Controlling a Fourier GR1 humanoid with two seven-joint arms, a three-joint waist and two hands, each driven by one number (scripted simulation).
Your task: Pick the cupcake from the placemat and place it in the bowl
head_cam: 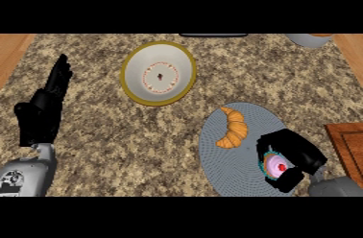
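Note:
A cupcake (276, 165) with pink frosting and a red cherry sits at the lower right of the round grey-blue placemat (220, 158). My right hand (297, 150) is curled round the cupcake, fingers over its far side and thumb on its near side, hiding only its sides. The white bowl (135, 74) with a yellow rim stands at the upper middle of the counter, apart from the placemat, and has a ring of red dots inside. At the left edge my left hand (44, 107) rests open with fingers pointing up, away from everything.
A croissant (233, 127) lies on the upper part of the placemat, left of my right hand. A wooden board (349, 146) shows at the right edge. A grey vessel (309, 39) stands at the top right, and a dark object (212, 35) at the top middle.

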